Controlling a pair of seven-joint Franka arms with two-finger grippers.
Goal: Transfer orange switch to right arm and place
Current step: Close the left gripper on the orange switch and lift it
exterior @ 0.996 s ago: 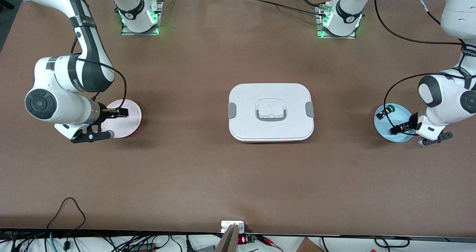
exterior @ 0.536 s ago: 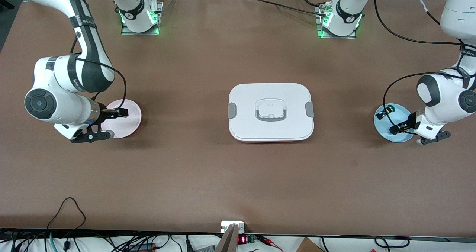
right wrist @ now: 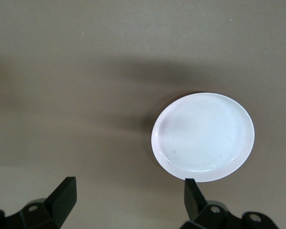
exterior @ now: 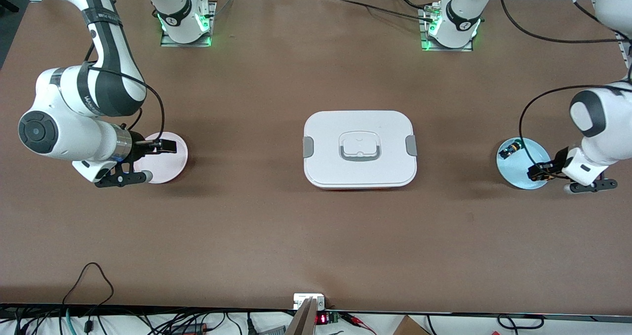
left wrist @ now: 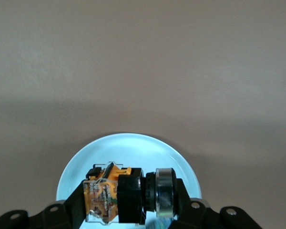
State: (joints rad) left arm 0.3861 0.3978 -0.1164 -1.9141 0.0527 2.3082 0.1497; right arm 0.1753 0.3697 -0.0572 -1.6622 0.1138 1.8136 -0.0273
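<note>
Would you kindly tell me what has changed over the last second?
The left end effector, shut on the orange switch, has lifted it over the blue plate toward the left arm's end. The right end effector shifted slightly over the pink plate. The green switch and white box stayed.

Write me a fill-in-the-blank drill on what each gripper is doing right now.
1. The left gripper is shut on the ____ switch.
2. It hangs over the ____ plate.
3. The right gripper is ____ and holds nothing.
4. The white box has its lid ____.

Missing words: orange; blue; open; on
</note>
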